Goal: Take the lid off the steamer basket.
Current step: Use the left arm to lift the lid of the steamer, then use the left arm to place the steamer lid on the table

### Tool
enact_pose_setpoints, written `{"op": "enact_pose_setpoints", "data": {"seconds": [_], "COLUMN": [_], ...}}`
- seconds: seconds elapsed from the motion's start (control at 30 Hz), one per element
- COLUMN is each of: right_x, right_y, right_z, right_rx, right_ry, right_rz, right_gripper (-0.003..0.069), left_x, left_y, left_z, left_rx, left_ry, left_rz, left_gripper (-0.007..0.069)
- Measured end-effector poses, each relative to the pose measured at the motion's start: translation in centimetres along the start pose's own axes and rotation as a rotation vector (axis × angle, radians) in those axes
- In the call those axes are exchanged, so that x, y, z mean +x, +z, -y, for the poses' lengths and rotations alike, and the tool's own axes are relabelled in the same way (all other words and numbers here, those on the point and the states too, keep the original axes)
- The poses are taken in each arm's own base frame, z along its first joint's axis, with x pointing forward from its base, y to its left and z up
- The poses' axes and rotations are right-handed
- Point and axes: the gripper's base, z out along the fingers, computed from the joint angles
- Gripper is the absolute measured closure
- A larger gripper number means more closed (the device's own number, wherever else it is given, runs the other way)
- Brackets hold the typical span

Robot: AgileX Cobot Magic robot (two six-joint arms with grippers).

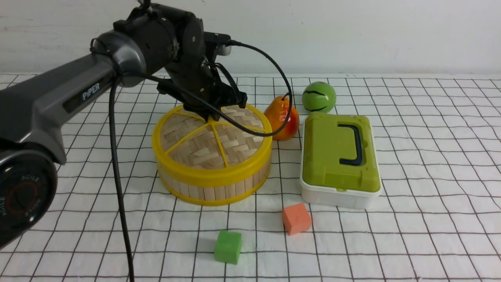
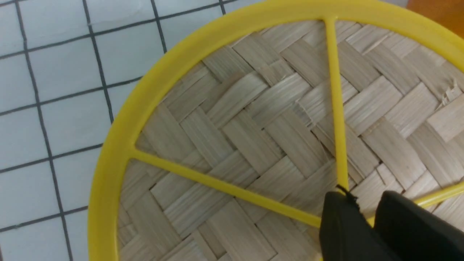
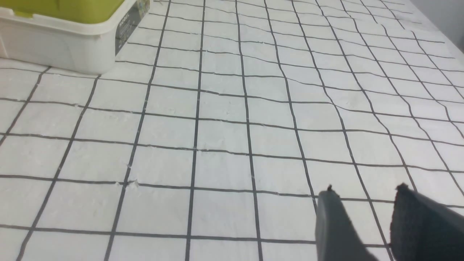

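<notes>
on the white gridded worktop point(image 1: 391, 243), the lid point(image 1: 203, 145) sits on the steamer basket point(image 1: 215, 192); the left pincer point(image 2: 365, 204) pinches its hub, nearly closed. a straight upward lift should free it without dragging the basket.

bright, even, diffuse light fills every view. soft, faint shadows lie under the steamer basket point(image 1: 213, 188) and the box point(image 1: 332, 197). the weave of the lid point(image 2: 253, 137) just ahead of the jaws is sharp, while the left gripper point(image 2: 366, 203) and right gripper point(image 3: 365, 190), close to the lens, look soft-edged.
</notes>
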Motion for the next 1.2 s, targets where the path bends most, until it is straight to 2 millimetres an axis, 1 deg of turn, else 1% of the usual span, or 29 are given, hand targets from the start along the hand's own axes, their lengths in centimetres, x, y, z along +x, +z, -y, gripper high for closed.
{"op": "enact_pose_setpoints", "data": {"seconds": [0.03,0.1,0.17,0.23,0.27,0.3,0.33,0.37,0.43,0.47,0.5,0.53,0.6,0.63,0.67,0.7,0.73,0.77,0.8,0.83,0.87,0.93,0.97,1.0,1.07,1.1,1.13,1.2], "right_x": [0.0,0.0,0.0,0.0,0.0,0.0,0.0,0.0,0.0,0.0,0.0,0.0,0.0,0.0,0.0,0.0,0.0,0.0,0.0,0.0,0.0,0.0,0.0,0.0,0.0,0.0,0.0,0.0], "right_y": [0.0,0.0,0.0,0.0,0.0,0.0,0.0,0.0,0.0,0.0,0.0,0.0,0.0,0.0,0.0,0.0,0.0,0.0,0.0,0.0,0.0,0.0,0.0,0.0,0.0,0.0,0.0,0.0], "right_z": [0.0,0.0,0.0,0.0,0.0,0.0,0.0,0.0,0.0,0.0,0.0,0.0,0.0,0.0,0.0,0.0,0.0,0.0,0.0,0.0,0.0,0.0,0.0,0.0,0.0,0.0,0.0,0.0], "right_rx": [0.000,0.000,0.000,0.000,0.000,0.000,0.000,0.000,0.000,0.000,0.000,0.000,0.000,0.000,0.000,0.000,0.000,0.000,0.000,0.000,0.000,0.000,0.000,0.000,0.000,0.000,0.000,0.000], "right_ry": [0.000,0.000,0.000,0.000,0.000,0.000,0.000,0.000,0.000,0.000,0.000,0.000,0.000,0.000,0.000,0.000,0.000,0.000,0.000,0.000,0.000,0.000,0.000,0.000,0.000,0.000,0.000,0.000], "right_rz": [0.000,0.000,0.000,0.000,0.000,0.000,0.000,0.000,0.000,0.000,0.000,0.000,0.000,0.000,0.000,0.000,0.000,0.000,0.000,0.000,0.000,0.000,0.000,0.000,0.000,0.000,0.000,0.000], "right_gripper": [0.0419,0.0419,0.0419,0.0419,0.0419,0.0419,0.0419,0.0419,0.0419,0.0419,0.0419,0.0419,0.0419,0.0419,0.0419,0.0419,0.0419,0.0419,0.0419,0.0419,0.0419,0.0419,0.0419,0.0419,0.0419,0.0419,0.0419,0.0419], "left_x": [-0.1,-0.8,-1.8,-2.6,-2.6,-2.9,-3.0,-2.9,-2.4,-2.1,-2.0,-1.2,0.1,1.4,1.5,2.3,3.6,4.3,5.8,6.2,7.3,8.2,8.4,8.7,8.9,8.9,8.8,8.7], "left_y": [-0.4,-2.5,-6.1,-10.4,-10.5,-12.6,-15.5,-17.9,-20.1,-20.7,-20.7,-20.8,-19.7,-17.9,-17.6,-16.2,-13.5,-12.5,-9.5,-8.8,-6.6,-4.5,-4.1,-3.1,-2.3,-2.3,-2.2,-2.8], "left_z": [0.0,-0.1,-0.4,-1.3,-1.4,-2.1,-3.8,-5.5,-8.3,-9.9,-9.9,-12.4,-15.0,-16.8,-17.0,-17.8,-19.1,-19.4,-20.2,-20.2,-20.4,-20.6,-20.6,-20.6,-20.7,-20.7,-20.7,-20.6], "left_rx": [0.000,-0.001,-0.014,-0.060,-0.065,-0.091,-0.157,-0.214,-0.282,-0.312,-0.311,-0.338,-0.342,-0.324,-0.320,-0.304,-0.274,-0.267,-0.255,-0.252,-0.249,-0.243,-0.240,-0.231,-0.225,-0.225,-0.225,-0.227], "left_ry": [-0.001,-0.001,0.009,0.026,0.029,0.030,0.028,0.013,-0.039,-0.073,-0.074,-0.136,-0.211,-0.275,-0.286,-0.324,-0.396,-0.413,-0.461,-0.467,-0.483,-0.492,-0.493,-0.504,-0.514,-0.514,-0.514,-0.510], "left_rz": [0.007,0.047,0.124,0.217,0.218,0.259,0.299,0.325,0.322,0.313,0.311,0.279,0.224,0.172,0.172,0.140,0.107,0.085,0.049,0.032,0.004,-0.007,-0.009,-0.016,-0.011,-0.009,-0.005,0.002], "left_gripper": [0.0530,0.0530,0.0530,0.0530,0.0530,0.0530,0.0530,0.0530,0.0530,0.0530,0.0530,0.0530,0.0530,0.0530,0.0530,0.0530,0.0530,0.0530,0.0530,0.0530,0.0530,0.0530,0.0530,0.0524,0.0491,0.0483,0.0433,0.0381]}}
